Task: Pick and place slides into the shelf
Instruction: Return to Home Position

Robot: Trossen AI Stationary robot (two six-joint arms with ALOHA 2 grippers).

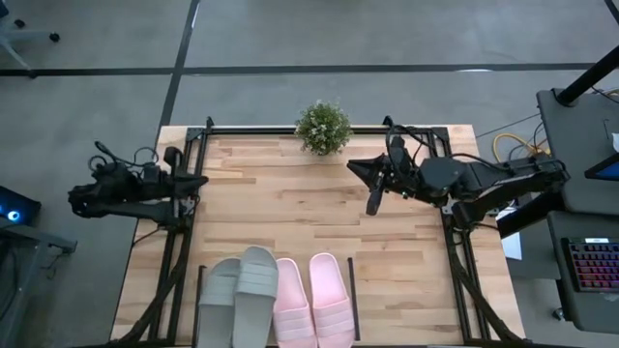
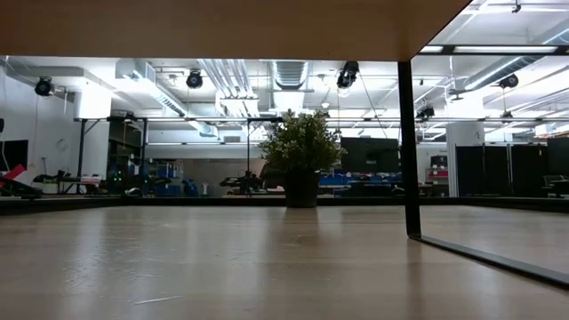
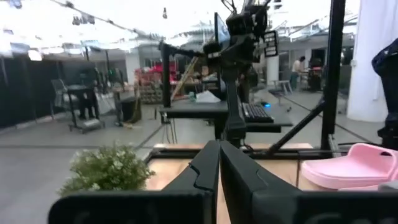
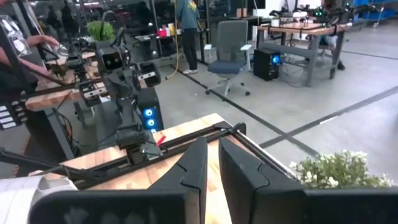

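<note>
High view, 12 o'clock at the plant; ordered from the near edge outward.

(a) At 6 o'clock all four slides lay side by side in the shelf (image 1: 356, 302), between its two thin black upright bars. The grey-green pair (image 1: 239, 295) sat toward 7 o'clock, its two sandals touching or slightly overlapping. The pink pair (image 1: 312, 302) lay just beside it toward 5 o'clock. No sandal lay loose elsewhere on the surface (image 1: 290, 203), so the placing part of the task was judged complete. Only parking the arms appeared to be left.

(b) The left end effector (image 3: 219, 149) stood at 9 o'clock beside the surface's edge, its fingers pressed together and holding nothing. The slides lay well apart from it, toward 5 o'clock of its position; one pink sandal (image 3: 348, 165) showed in its wrist view.

(c) The right end effector (image 4: 211, 144) hung over the surface near 2 o'clock, its fingers drawn almost together with a thin sliver between them, also empty. The slides lay well apart from it, toward 7 o'clock.

(d) The potted plant (image 1: 322, 127) stood at 12 o'clock on the far edge, clear of both arms.
</note>
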